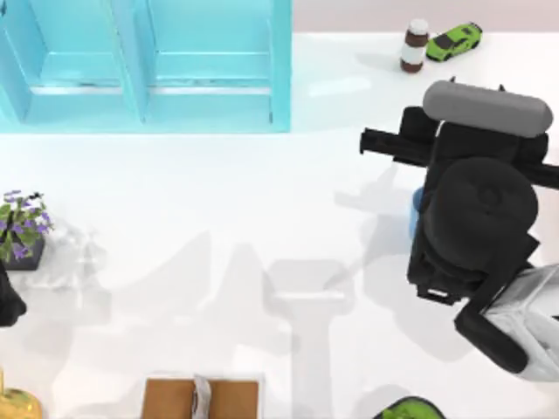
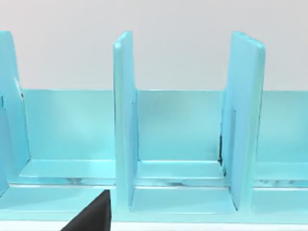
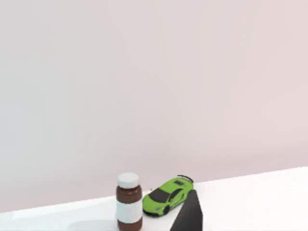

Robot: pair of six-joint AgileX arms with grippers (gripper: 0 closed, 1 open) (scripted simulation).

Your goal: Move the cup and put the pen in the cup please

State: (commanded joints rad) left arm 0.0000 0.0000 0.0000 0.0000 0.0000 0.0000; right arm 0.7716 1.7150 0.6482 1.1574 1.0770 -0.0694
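- The right arm (image 1: 476, 218) is seen over the right side of the table (image 1: 218, 227), its dark body stretched from the near right edge toward the far side.
- A narrow strip of the blue cup (image 1: 417, 214) is seen at the arm's left flank; the rest of the cup is hidden beneath the arm, so contact cannot be judged.
- A dark tip of the right gripper (image 3: 188, 219) is seen in the right wrist view; whether it is wide, narrow or holding anything cannot be told.
- Beyond that tip, a brown-and-white bottle (image 3: 129, 202) is stood upright just beside a green toy car (image 3: 166, 196), both near the table's far edge on the right.
- The left arm (image 1: 7, 301) is parked at the table's left edge, near a potted plant (image 1: 22, 229).
- A dark tip of the left gripper (image 2: 94, 216) is seen in the left wrist view; its state cannot be told either.
- A light blue rack (image 2: 125, 125) with upright dividers is faced by the left wrist camera; it is placed at the far left of the table.
- A brown board (image 1: 170, 397) is laid at the near edge.
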